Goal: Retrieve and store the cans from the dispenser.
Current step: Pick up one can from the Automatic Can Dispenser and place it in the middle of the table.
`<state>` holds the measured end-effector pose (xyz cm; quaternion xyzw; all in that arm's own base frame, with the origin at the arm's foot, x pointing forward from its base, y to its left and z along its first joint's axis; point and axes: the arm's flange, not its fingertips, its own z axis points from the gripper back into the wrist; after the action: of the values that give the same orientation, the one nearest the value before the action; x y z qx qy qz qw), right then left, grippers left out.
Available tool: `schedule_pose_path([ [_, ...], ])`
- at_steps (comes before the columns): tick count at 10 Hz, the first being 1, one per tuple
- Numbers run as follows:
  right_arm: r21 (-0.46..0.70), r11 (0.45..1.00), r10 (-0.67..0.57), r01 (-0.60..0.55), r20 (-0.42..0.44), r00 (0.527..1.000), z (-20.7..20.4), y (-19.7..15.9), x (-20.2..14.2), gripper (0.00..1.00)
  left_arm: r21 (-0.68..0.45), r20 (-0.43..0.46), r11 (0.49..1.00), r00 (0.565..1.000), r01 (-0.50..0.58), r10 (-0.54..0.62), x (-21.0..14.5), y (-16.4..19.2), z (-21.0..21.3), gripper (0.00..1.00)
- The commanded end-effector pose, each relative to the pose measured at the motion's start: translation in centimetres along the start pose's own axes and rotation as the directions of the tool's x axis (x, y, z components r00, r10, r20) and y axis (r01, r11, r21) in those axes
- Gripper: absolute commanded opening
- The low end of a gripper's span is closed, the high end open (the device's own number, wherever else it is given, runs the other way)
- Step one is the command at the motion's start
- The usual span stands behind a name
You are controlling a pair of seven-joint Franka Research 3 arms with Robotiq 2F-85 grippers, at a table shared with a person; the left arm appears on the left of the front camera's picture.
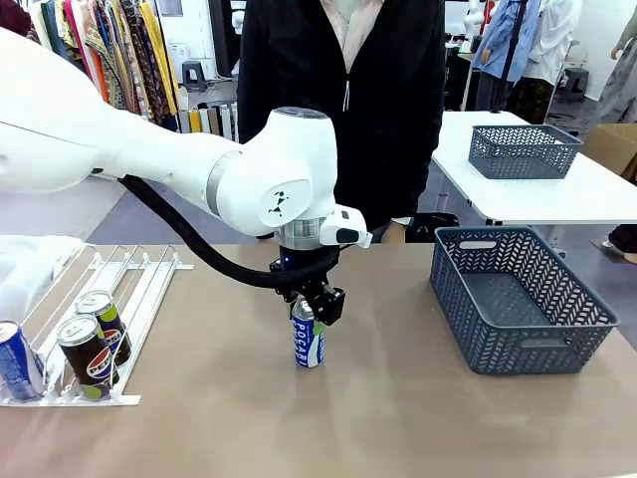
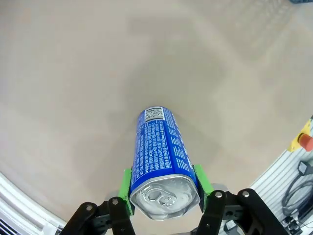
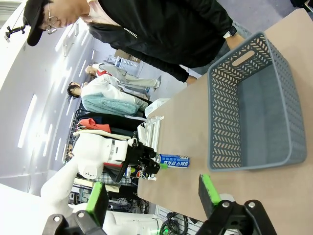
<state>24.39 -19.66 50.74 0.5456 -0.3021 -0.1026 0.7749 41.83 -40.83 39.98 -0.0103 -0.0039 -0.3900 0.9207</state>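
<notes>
- Your left end effector (image 1: 317, 307) is black, and its pads (image 2: 128, 188) show green in the wrist view.
- The blue can (image 1: 309, 344) at the worktop's centre carries white lettering and a silver top.
- At eight o'clock, the dispenser (image 1: 149, 284) is white. On it are two black cans (image 1: 88, 358) with a red-white-blue round logo, and a second blue can (image 1: 18, 360).
- The worktop (image 1: 398, 418) is plain tan.
- At three o'clock, the basket (image 1: 463, 299) is dark blue-grey with a herringbone mesh.
- Your right end effector (image 3: 152, 194) is black too, with green pads.
- At twelve o'clock, the person's jacket (image 1: 398, 100) is black.
</notes>
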Motion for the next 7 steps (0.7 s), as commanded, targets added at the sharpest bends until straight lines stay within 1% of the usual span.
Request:
schedule_pose_path([
  [1,0.023,0.999,0.027,-0.027,0.013,1.000,-0.1,0.1,0.2,1.00,0.019,-0.009,1.000,1.000,-0.014,0.014,0.2,0.0,0.2,0.00],
  [2,0.023,0.999,0.027,-0.027,0.013,1.000,-0.1,0.1,0.2,1.00,0.020,-0.015,1.000,1.000,-0.012,0.013,0.1,-0.1,0.3,0.30],
  [3,0.023,0.999,0.027,-0.027,0.013,1.000,-0.1,0.1,0.2,1.00,0.019,-0.012,1.000,1.000,-0.013,0.013,0.1,-0.1,0.3,0.87],
  [4,0.023,0.999,0.027,-0.027,0.013,1.000,-0.1,0.1,0.2,1.00,0.026,0.002,1.000,1.000,-0.017,0.017,0.0,-0.1,0.4,1.00],
  [5,0.023,0.999,0.027,-0.027,0.013,1.000,-0.1,0.1,0.2,1.00,0.045,0.021,0.999,1.000,-0.020,0.019,-0.2,-0.1,0.7,1.00],
  [6,0.023,0.999,0.027,-0.027,0.013,1.000,-0.1,0.1,0.2,1.00,0.032,0.049,0.999,0.999,-0.021,0.020,-0.5,0.0,1.5,1.00],
  [7,0.023,0.999,0.027,-0.027,0.013,1.000,-0.1,0.1,0.2,1.00,0.015,0.093,1.000,0.996,-0.018,0.016,-1.4,0.2,3.3,1.00],
])
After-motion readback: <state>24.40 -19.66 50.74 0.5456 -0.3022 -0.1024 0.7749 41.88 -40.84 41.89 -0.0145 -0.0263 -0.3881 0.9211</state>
